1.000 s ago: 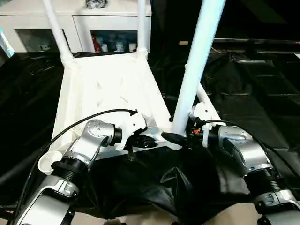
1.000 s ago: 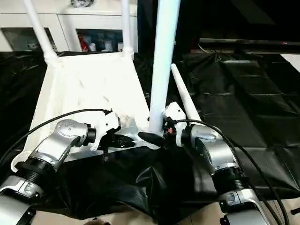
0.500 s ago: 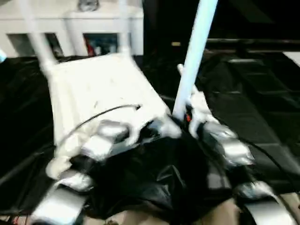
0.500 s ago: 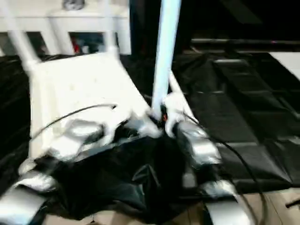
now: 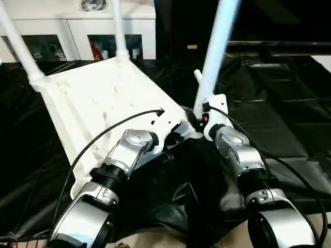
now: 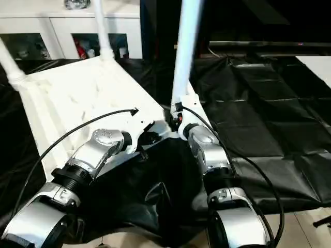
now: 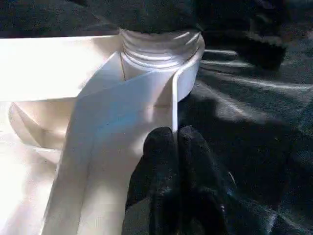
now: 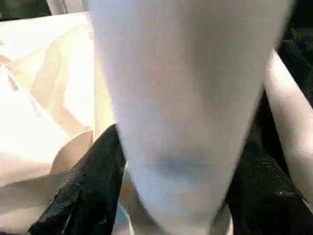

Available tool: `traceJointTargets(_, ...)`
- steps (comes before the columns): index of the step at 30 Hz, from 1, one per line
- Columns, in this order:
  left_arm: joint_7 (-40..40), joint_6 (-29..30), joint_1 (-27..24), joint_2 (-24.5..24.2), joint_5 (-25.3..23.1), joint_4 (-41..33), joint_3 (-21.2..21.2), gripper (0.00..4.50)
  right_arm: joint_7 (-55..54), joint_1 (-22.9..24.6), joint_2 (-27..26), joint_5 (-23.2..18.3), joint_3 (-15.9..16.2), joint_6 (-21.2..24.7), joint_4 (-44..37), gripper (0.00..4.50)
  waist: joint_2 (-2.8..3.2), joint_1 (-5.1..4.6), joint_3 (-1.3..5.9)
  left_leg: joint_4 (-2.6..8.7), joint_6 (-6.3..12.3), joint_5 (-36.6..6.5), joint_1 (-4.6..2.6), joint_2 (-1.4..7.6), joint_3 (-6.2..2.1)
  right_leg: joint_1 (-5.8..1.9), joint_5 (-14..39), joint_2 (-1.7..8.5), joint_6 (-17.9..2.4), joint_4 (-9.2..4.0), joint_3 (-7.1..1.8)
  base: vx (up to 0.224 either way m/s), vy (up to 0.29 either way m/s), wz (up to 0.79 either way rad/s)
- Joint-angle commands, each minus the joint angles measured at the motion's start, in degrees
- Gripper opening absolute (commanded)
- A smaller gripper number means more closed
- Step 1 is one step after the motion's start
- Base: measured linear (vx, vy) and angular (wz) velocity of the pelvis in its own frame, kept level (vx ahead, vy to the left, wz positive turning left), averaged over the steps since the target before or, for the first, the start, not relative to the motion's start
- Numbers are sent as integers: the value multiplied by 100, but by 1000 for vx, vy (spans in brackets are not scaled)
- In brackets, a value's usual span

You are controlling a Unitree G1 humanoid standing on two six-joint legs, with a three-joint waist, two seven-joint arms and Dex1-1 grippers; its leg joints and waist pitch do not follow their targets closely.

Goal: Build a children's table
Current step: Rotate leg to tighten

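The white tabletop (image 5: 98, 98) lies underside up on black sheeting (image 5: 289, 119), tilted, its far corners at eleven o'clock carrying two upright tube legs (image 5: 20, 46) whose tops are cut off by the frame. At the near edge, the left gripper (image 7: 178, 147) has its two black fingers closed on a thin rib, one on each side, just beside the round corner socket (image 7: 161, 54). That socket is empty, its threads showing; a third leg (image 5: 217, 46) rises toward twelve o'clock, top cut off. The right gripper (image 8: 166, 161) straddles this leg low down, a finger (image 8: 83, 191) on each side; whether the pads press it is hard to tell. A fourth leg (image 6: 199, 111) lies loose on the sheeting at two o'clock, mostly hidden behind the right wrist. Open sheeting spreads toward three o'clock; a white cabinet (image 5: 77, 31) stands behind.
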State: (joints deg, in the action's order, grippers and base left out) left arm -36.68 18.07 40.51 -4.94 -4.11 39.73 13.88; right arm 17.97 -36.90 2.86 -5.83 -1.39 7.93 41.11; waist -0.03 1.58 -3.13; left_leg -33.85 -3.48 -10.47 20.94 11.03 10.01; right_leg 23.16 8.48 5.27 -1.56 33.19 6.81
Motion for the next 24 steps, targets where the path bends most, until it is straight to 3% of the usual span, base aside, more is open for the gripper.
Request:
traceJointTargets(1,515,169,107,61,72,-154,-301,0,50,250,8,119,199,56,-198,310,-112,44,421,352,405,-948,-21,195,-36,-335,1926,373,-887,-407,-305,0,0,0)
traceJointTargets(5,717,280,115,89,51,-144,-393,0,85,619,197,124,147,195,-843,310,-124,50,430,350,459,-791,3,187,-39,-358,1642,352,-901,-371,-312,0,0,0)
traceJointTargets(6,798,293,123,98,41,-136,-411,0,92,725,235,113,143,276,-1017,310,-68,66,435,338,479,-790,-9,182,-39,-350,1610,365,-924,-369,-313,0,0,0)
traceJointTargets(7,865,286,132,109,37,-129,-428,0,102,819,269,111,155,357,-1172,310,-99,69,441,335,519,-753,-6,180,-31,-354,1506,346,-925,-376,-315,0,0,0)
traceJointTargets(11,858,-118,215,170,105,-90,-436,0,53,1060,308,156,240,669,-1528,310,-45,63,445,332,550,-780,-7,167,-37,-352,1373,331,-997,-375,-309,0,0,0)
traceJointTargets(12,834,-264,236,172,115,-94,-433,0,16,1075,299,186,259,724,-1534,310,-46,52,441,337,542,-819,4,167,-43,-352,1395,330,-1000,-383,-303,0,0,0)
traceJointTargets(13,742,-369,275,157,160,-124,-461,44,-68,1061,282,271,303,836,-1486,322,-33,53,444,335,515,-848,-13,173,-41,-337,1389,332,-1028,-383,-307,0,0,0)
traceJointTargets(17,632,-401,336,85,233,-223,-521,79,-44,1036,274,359,419,938,-1454,322,6,91,449,341,457,-840,-12,192,-50,-336,1224,343,-1110,-361,-309,0,0,0)
traceJointTargets(18,627,-412,351,34,210,-247,-511,79,-38,1032,273,375,452,990,-1467,322,-12,89,445,343,441,-909,-17,193,-46,-336,1232,342,-1109,-362,-307,0,0,0)
traceJointTargets(19,586,-419,365,-92,176,-296,-506,91,-8,1000,271,398,507,1056,-1433,322,46,104,440,348,415,-949,-22,190,-57,-340,1252,343,-1108,-356,-306,0,0,0)
traceJointTargets(20,644,-443,374,-236,150,-354,-571,91,55,957,282,438,575,1074,-1346,322,29,96,437,350,409,-963,-19,191,-55,-338,1257,337,-1090,-365,-306,0,0,0)
traceJointTargets(24,798,-316,389,-572,149,-510,-816,91,103,824,277,500,660,1051,-1111,322,78,57,435,355,258,-1127,-35,182,-64,-338,1383,333,-1034,-369,-300,0,0,0)
